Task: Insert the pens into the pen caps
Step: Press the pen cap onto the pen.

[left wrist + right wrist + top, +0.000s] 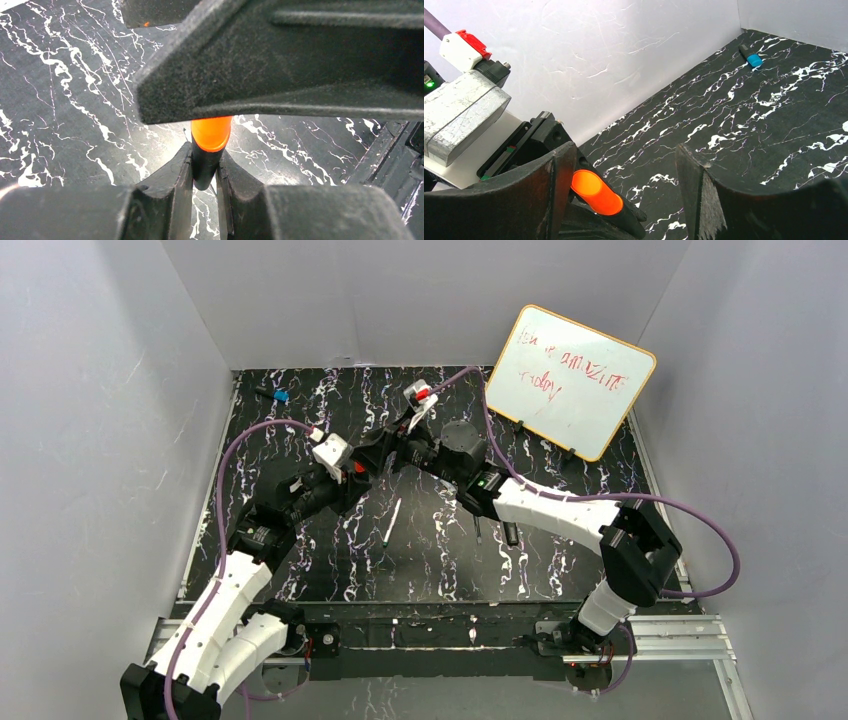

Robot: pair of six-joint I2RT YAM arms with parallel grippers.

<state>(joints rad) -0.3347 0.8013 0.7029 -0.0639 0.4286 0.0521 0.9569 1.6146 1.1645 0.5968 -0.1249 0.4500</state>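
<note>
Black marbled table (560,570) lies beneath both claws. On the black marker (204,177) the left gripper (205,162) is clamped shut, steadying the barrel so its orange end (211,134) projects past the jaws. Around that end the right gripper (624,152) stands wide open, holding nothing, one jaw just beside it, judged positioned to seat or take it. Well beyond the right claw lies the blue cap (754,60).

The left arm (235,590), lower left, and the right arm (550,508), at right, wear white shells over black joints. A purple cable (236,445) loops along each. Their jaws are coarse matte black. A scuffed silver camera box (461,112) carries a red-and-white plug (461,47).
</note>
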